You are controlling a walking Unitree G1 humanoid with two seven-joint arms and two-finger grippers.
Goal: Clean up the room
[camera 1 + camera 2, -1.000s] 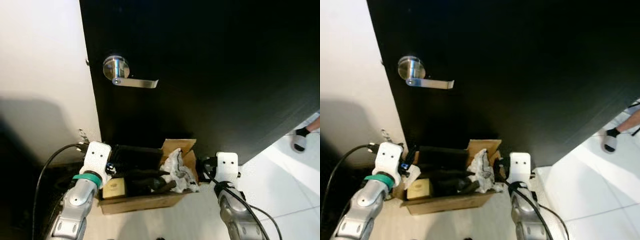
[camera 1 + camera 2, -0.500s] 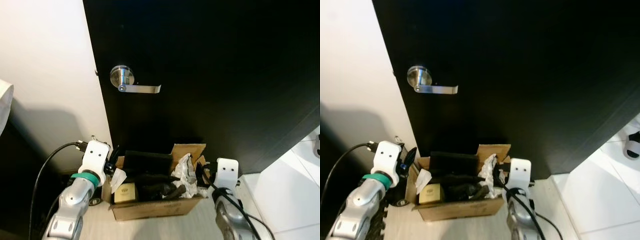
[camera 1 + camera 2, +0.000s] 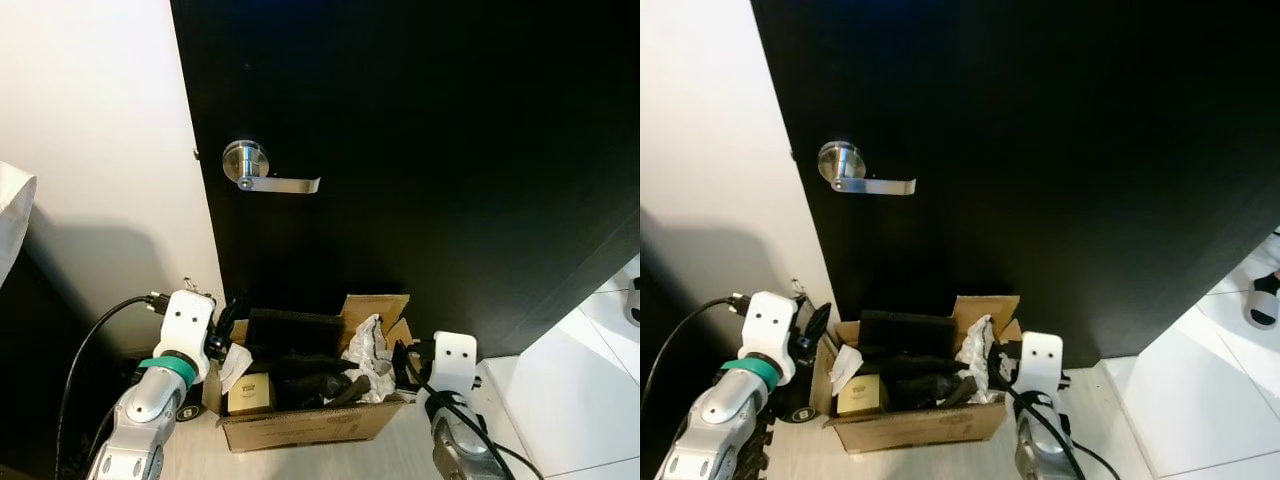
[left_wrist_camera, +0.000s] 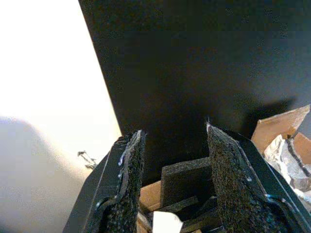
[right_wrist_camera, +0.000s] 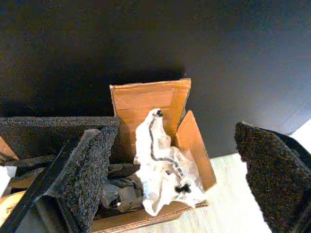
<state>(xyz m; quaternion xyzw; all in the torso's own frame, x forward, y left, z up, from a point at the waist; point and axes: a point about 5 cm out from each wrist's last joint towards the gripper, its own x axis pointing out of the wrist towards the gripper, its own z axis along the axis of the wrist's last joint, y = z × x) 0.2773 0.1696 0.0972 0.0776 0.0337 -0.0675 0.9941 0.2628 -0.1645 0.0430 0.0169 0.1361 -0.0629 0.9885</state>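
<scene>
Box [image 3: 300,425] between both arms' fingers [image 5: 77,179].

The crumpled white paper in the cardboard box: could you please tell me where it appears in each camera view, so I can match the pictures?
Left eye view: crumpled white paper at the box's right end, beside the right gripper.
Right eye view: same right end of the cardboard box.
Left wrist view: at the frame's right edge, behind one finger.
Right wrist view: central, between the fingers.
Shared landmark: the upright cardboard flap against the black door.
</scene>
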